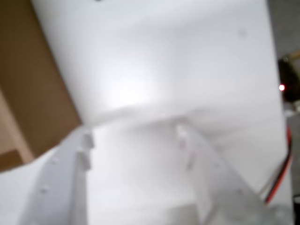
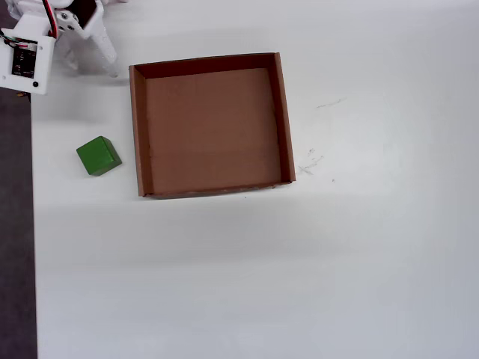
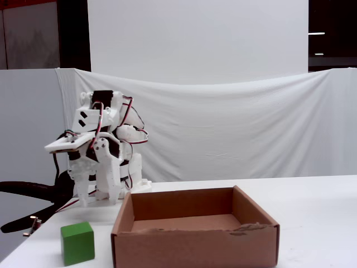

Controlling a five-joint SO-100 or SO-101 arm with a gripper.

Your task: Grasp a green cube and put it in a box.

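The green cube [image 2: 98, 155] sits on the white table just left of the box in the overhead view; in the fixed view the cube [image 3: 77, 243] stands at the front left. The box [image 2: 137, 127] is an empty brown cardboard tray, whose front wall [image 3: 195, 245] faces the fixed camera. Its corner shows at the left of the wrist view [image 1: 28, 93]. My gripper [image 1: 133, 136] is open and empty over bare table; the cube is out of that view. The arm is folded at the table's far left corner, with the gripper [image 2: 91, 63] well away from the cube and pointing down [image 3: 92, 195].
The table's left edge meets a dark strip [image 2: 15, 224] in the overhead view. A controller board [image 2: 22, 63] with red wires [image 1: 281, 173] sits near the arm's wrist. A white cloth [image 3: 234, 128] hangs behind the table.
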